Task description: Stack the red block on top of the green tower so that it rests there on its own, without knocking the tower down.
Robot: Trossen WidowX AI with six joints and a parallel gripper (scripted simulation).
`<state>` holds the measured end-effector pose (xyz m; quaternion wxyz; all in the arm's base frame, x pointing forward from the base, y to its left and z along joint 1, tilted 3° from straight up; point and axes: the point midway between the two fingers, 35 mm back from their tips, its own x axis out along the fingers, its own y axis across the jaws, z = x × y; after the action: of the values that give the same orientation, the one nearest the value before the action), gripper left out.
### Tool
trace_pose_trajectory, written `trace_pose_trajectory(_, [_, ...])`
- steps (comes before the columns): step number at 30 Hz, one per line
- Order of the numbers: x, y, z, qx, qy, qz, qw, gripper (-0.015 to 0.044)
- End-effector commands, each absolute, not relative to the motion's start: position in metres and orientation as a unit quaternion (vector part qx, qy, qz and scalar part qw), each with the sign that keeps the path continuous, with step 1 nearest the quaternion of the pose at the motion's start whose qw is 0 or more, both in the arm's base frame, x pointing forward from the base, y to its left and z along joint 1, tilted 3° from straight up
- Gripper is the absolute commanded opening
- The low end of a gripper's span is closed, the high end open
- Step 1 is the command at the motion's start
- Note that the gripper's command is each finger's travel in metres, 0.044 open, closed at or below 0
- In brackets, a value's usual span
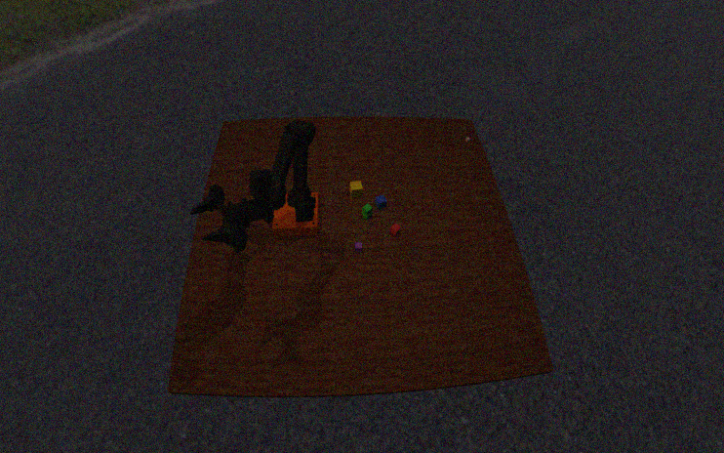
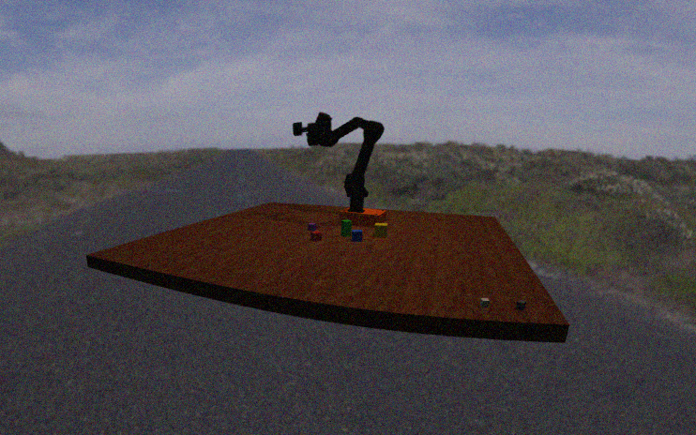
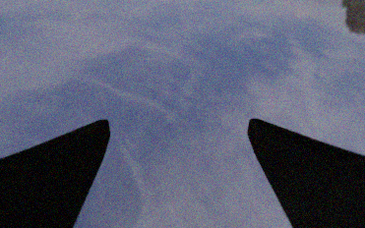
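Note:
The red block (image 1: 394,228) (image 2: 315,235) lies on the brown board (image 1: 353,337) (image 2: 232,259). The green tower (image 1: 366,211) (image 2: 345,227) stands upright a short way from it, nearer the arm's base. My gripper (image 1: 200,225) (image 2: 296,128) (image 3: 180,126) is open and empty. It is held high in the air, on the side of the arm's base away from the blocks, and points away from them. In the wrist view only sky shows between the two dark fingers; no block is in that view.
A yellow block (image 1: 355,186) (image 2: 380,230), a blue block (image 1: 381,201) (image 2: 356,234) and a small purple block (image 1: 358,245) (image 2: 311,226) lie around the tower. The arm stands on an orange base (image 1: 283,219) (image 2: 375,212). Two small blocks (image 2: 484,302) (image 2: 521,305) sit near a far corner.

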<state>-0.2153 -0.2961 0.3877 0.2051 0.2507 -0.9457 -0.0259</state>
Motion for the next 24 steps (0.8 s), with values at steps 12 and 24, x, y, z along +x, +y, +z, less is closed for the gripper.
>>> trace_pose_trajectory(12, [-0.125, -0.387, 0.344, 0.411, -0.853, -0.242, 0.212, 0.044])
trace_pose_trajectory(24, [0.012, -0.435, 0.286, 0.556, -0.649, -0.431, 0.292, 0.044])
